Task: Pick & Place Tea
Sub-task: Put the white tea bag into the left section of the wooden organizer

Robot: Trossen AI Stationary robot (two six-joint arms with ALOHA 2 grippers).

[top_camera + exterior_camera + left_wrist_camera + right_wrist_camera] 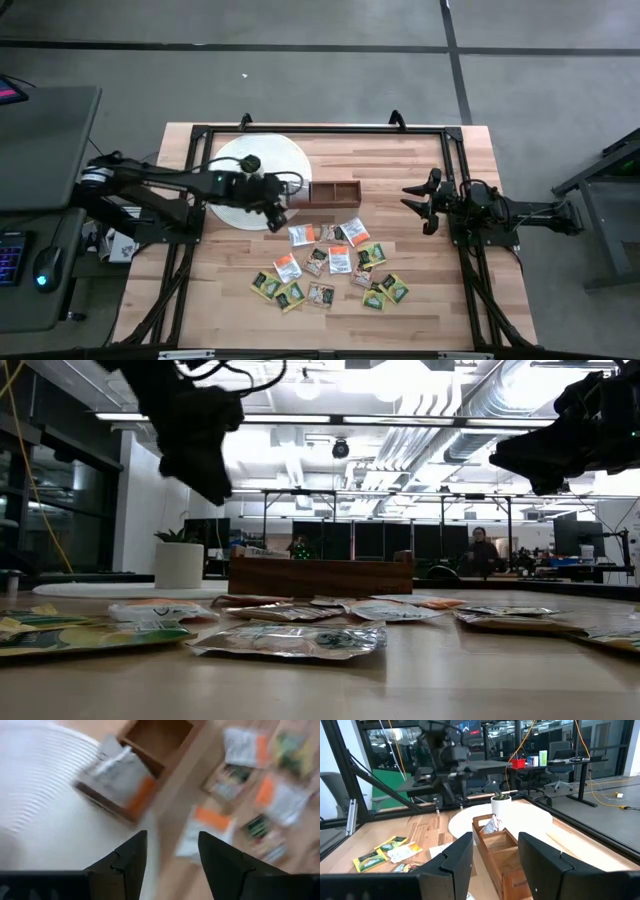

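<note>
Left wrist view shows my left pincer (171, 855) parted and empty, touching nothing, above the white disc (40, 810). Just past it an orange-and-white sachet (120, 777) leans tilted in the wooden box's (165, 742) end compartment. Farther off, loose tea sachets (330, 262) lie flat on the table (430, 310).

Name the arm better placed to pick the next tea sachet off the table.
Left, probably. The left gripper hangs open by the wooden box, right beside the loose sachets. The right gripper waits open, farther off near the table's right side.
</note>
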